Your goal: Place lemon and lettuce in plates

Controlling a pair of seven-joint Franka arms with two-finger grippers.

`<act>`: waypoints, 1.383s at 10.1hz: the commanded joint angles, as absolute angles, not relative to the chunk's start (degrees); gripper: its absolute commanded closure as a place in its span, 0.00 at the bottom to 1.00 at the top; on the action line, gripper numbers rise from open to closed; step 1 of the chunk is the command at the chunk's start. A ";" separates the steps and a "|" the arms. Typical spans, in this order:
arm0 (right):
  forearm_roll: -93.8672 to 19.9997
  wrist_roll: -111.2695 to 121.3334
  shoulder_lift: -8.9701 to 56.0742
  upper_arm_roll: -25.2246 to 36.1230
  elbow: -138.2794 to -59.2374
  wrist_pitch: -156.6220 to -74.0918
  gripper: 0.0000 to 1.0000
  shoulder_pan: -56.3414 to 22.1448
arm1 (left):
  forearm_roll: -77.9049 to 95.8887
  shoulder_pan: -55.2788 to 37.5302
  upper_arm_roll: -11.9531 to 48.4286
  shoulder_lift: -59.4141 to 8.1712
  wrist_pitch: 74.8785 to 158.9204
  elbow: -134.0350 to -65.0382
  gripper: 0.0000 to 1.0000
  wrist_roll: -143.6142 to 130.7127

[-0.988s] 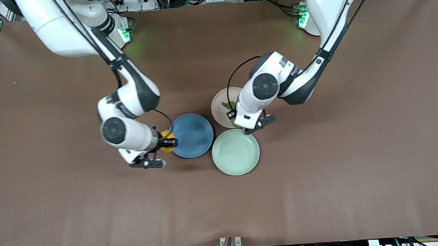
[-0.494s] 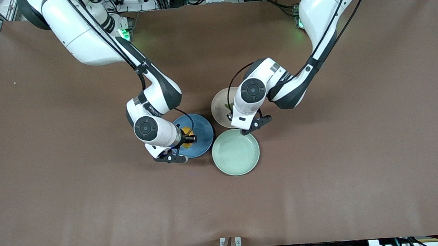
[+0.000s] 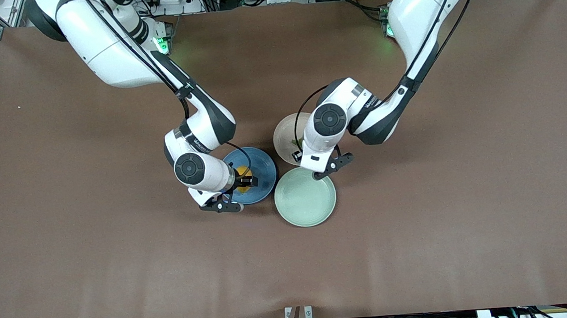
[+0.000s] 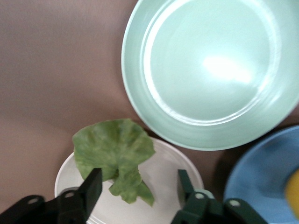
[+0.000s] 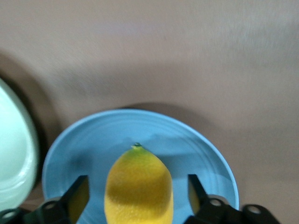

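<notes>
Over the blue plate, the right claw stood open around the lemon, which seemingly rested there. The left claw gaped above the lettuce on the beige plate. Both placements looked done; next, lift both arms clear.

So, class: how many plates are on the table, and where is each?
3. Blue plate under the right gripper; pink-beige plate under the left gripper; mint-green plate nearest the camera.
</notes>
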State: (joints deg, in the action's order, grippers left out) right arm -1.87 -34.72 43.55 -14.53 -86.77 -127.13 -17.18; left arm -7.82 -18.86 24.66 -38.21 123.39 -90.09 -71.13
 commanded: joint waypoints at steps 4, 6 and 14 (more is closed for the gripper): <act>-0.44 -35.16 34.38 -13.89 -81.21 -111.28 0.00 -8.28 | -9.76 -10.83 24.79 -23.67 115.24 -90.35 0.00 -68.85; 3.65 -31.84 29.56 -12.75 -81.21 -106.82 0.00 -4.76 | -9.67 -5.83 24.87 -19.53 112.25 -90.35 0.00 -58.24; 6.68 -19.68 8.54 -10.46 -81.03 -86.68 0.00 3.43 | -6.25 10.00 25.14 -7.92 100.11 -90.26 0.00 -27.71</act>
